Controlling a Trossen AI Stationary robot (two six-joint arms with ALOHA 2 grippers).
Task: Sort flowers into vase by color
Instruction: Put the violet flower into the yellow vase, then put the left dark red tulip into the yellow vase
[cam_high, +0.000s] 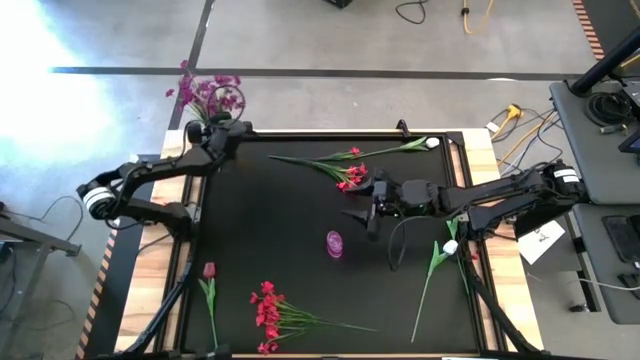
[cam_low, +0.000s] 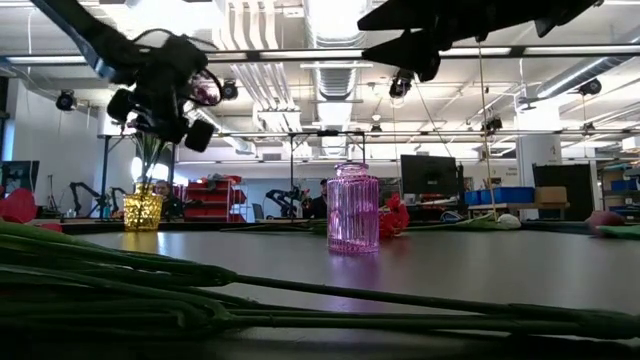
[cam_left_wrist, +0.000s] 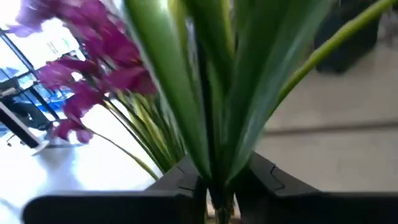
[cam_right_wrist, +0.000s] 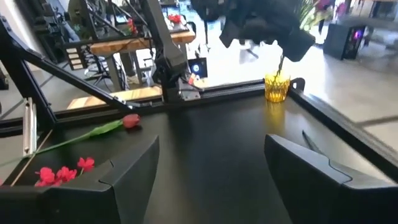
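Observation:
A purple-magenta spray stands with its stems in a yellow vase at the table's far left corner. My left gripper hovers over that vase, shut on the spray's green stems. A pink ribbed vase stands mid-table. My right gripper is open and empty, raised just right of and beyond the pink vase. On the table lie red-pink clusters, a dark red bud and white buds. My left gripper pinches the spray's green stems and leaves between its two fingers, below the purple blooms. It stands above the yellow vase, with the stems running down from the fingers into it.
The black mat is framed by wooden rails. Long green stems lie across the near edge in the low view. Bare mat lies between the two vases. Cables and a desk stand right of the table.

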